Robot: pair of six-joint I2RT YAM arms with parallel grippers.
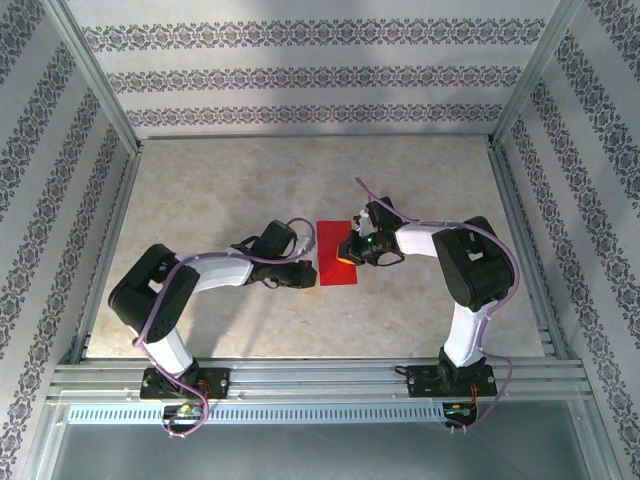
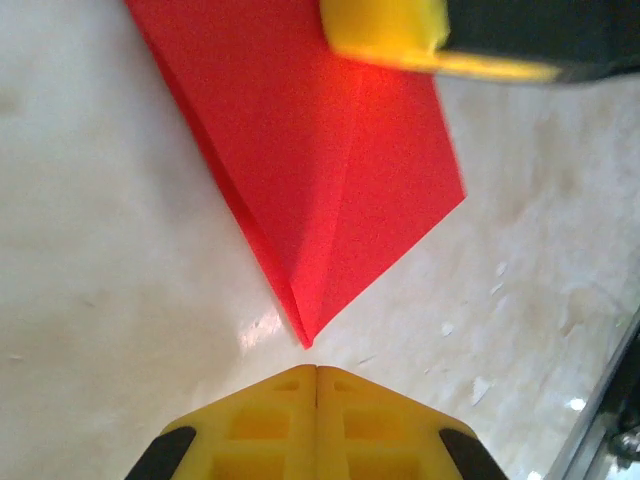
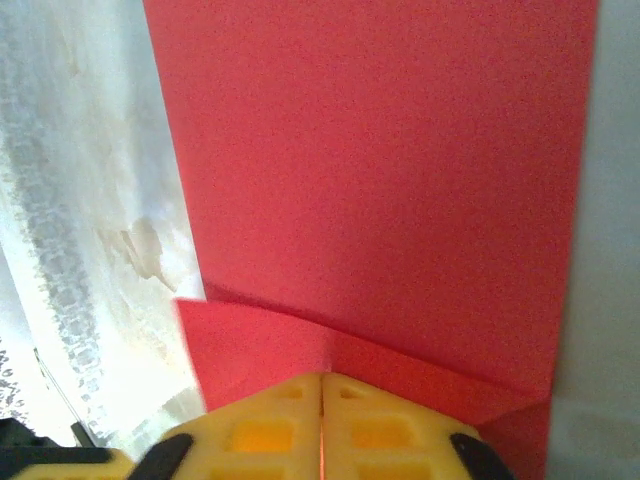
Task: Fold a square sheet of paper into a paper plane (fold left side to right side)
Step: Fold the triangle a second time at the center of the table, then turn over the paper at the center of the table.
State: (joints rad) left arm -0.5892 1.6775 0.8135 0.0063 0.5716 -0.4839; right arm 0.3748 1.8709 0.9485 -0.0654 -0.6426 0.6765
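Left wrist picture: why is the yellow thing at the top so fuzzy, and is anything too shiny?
Left wrist view: the yellow finger at the top is blurred, probably too close to the lens, and the table glints white near the red paper; right wrist view: the table on the left is washed out by glare.

No legible text or markings

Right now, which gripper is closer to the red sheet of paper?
Right. The right gripper is over the folded edge of the red sheet of paper; the left gripper is just short of its pointed corner, not touching.
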